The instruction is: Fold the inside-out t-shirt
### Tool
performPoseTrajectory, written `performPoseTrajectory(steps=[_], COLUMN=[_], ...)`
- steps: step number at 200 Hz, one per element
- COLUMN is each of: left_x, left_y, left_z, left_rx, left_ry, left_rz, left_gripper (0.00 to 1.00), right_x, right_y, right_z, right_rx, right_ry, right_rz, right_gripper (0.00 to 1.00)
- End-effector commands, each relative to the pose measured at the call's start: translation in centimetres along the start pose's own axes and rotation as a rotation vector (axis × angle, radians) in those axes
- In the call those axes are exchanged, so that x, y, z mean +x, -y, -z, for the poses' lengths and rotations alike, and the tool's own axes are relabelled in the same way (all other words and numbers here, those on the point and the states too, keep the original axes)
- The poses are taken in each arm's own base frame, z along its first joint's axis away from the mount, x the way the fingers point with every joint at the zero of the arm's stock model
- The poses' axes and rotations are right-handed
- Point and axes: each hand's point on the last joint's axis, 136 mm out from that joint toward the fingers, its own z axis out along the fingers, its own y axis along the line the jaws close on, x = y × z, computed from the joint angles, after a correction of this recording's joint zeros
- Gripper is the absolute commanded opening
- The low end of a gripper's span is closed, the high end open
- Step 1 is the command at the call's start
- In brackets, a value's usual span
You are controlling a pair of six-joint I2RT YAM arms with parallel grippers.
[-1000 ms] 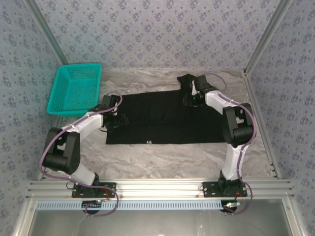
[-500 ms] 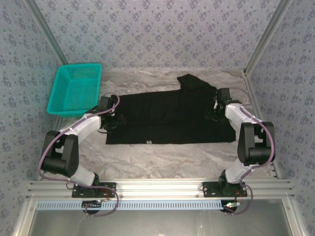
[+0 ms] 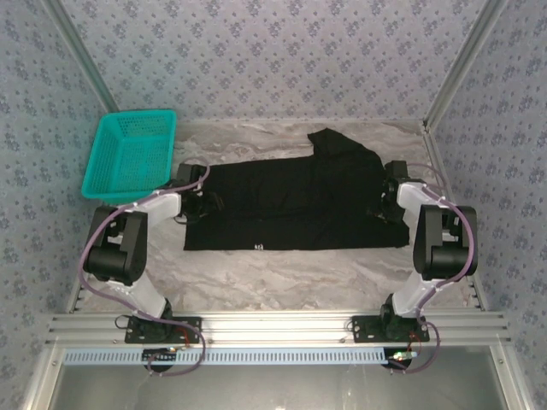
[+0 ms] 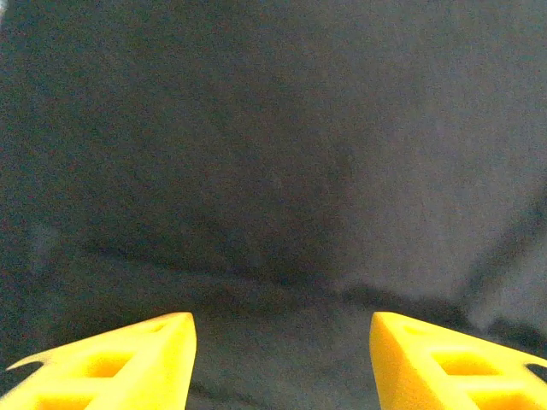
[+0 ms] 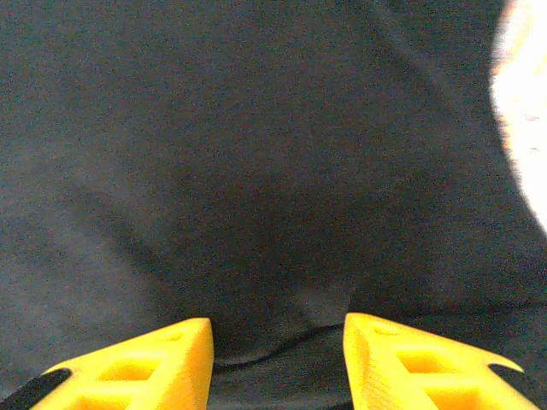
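The inside-out t-shirt (image 3: 291, 201) lies spread flat across the middle of the table, plain black side up, with one part bunched at the far right (image 3: 338, 145) and a small white mark (image 3: 259, 247) at its near hem. My left gripper (image 3: 205, 203) rests low at the shirt's left edge. In the left wrist view the left gripper (image 4: 282, 320) is open, its yellow fingers (image 4: 128, 367) wide apart over black cloth (image 4: 273, 154). My right gripper (image 3: 382, 207) is at the shirt's right edge. In the right wrist view the right gripper (image 5: 277, 320) is open above a cloth fold (image 5: 273, 346).
A teal plastic basket (image 3: 132, 154) stands at the far left corner, just beyond the left arm. Bare marbled table (image 3: 282, 278) lies between the shirt and the arm bases. Metal frame posts (image 3: 444, 81) and patterned walls close in the sides.
My right gripper swung from the far middle of the shirt out to its right edge, baring the bunched part. The left arm's elbow drew in while its gripper stayed at the left edge.
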Motion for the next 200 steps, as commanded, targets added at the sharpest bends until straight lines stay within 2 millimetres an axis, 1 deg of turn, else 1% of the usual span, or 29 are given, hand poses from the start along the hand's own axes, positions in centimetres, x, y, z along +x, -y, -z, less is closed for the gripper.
performPoseTrajectory(steps=[1, 10, 26, 37, 48, 56, 71, 83, 88, 95, 104, 116, 130, 148, 160, 172, 184, 200], left_x=[-4.5, -5.2, -5.9, -6.0, -5.4, -4.4, -1.7, 1.0, 2.0, 3.3, 4.5, 5.4, 5.8, 6.7, 7.9, 9.6, 11.3, 13.6], left_y=[-0.1, -0.2, 0.0, 0.2, 0.6, 0.9, 1.2, 1.7, 1.9, 2.1, 2.1, 1.4, 0.4, -0.2, -0.8, -1.7, -2.7, -4.3], left_z=[1.2, 1.8, 3.0, 4.1, 5.1, 5.6, 6.0, 5.7, 5.5, 5.1, 4.7, 3.8, 2.9, 2.1, 1.8, 2.0, 2.4, 3.1], left_rx=[-0.003, 0.005, 0.024, 0.038, 0.066, 0.08, 0.082, 0.107, 0.121, 0.136, 0.14, 0.116, 0.071, 0.048, 0.031, 0.007, -0.017, -0.059], left_ry=[0.152, 0.183, 0.222, 0.244, 0.239, 0.218, 0.155, 0.075, 0.036, -0.014, -0.065, -0.103, -0.136, -0.182, -0.224, -0.259, -0.285, -0.324], left_rz=[0.074, 0.092, 0.113, 0.108, 0.087, 0.059, -0.002, -0.051, -0.064, -0.078, -0.088, -0.081, -0.066, -0.054, -0.04, -0.036, -0.034, -0.02], left_gripper=[0.56, 0.56, 0.57, 0.57, 0.58, 0.61, 0.66, 0.68, 0.68, 0.68, 0.68, 0.67, 0.66, 0.65, 0.64, 0.64, 0.64, 0.64], right_x=[-0.5, -0.7, -0.9, -1.2, -1.3, -1.3, -0.4, 0.3, 1.2, 1.6, 2.0, 2.6, 3.4, 4.4, 5.3, 6.5, 7.7, 9.0], right_y=[1.8, 1.8, 2.0, 1.8, 1.3, 0.8, -0.2, -1.4, -1.4, -1.6, -1.5, -0.7, 0.6, 2.0, 3.0, 3.9, 4.9, 5.5], right_z=[-0.1, -0.2, -0.2, 0.3, 1.2, 1.8, 2.5, 2.3, 2.1, 2.0, 1.7, 1.1, 0.0, -0.6, -0.5, -0.3, 0.2, 1.2], right_rx=[0.087, 0.099, 0.126, 0.133, 0.126, 0.111, 0.068, 0.016, 0.021, 0.026, 0.048, 0.098, 0.181, 0.271, 0.332, 0.381, 0.431, 0.482], right_ry=[-0.007, -0.009, -0.013, 0.009, 0.035, 0.059, 0.051, 0.016, -0.022, -0.036, -0.054, -0.106, -0.183, -0.251, -0.292, -0.338, -0.372, -0.398], right_rz=[-0.055, -0.047, -0.027, -0.006, 0.012, 0.026, 0.048, 0.069, 0.074, 0.085, 0.088, 0.089, 0.094, 0.117, 0.137, 0.16, 0.175, 0.174], right_gripper=[0.46, 0.46, 0.45, 0.45, 0.46, 0.46, 0.48, 0.48, 0.48, 0.48, 0.48, 0.47, 0.46, 0.45, 0.45, 0.45, 0.45, 0.45])
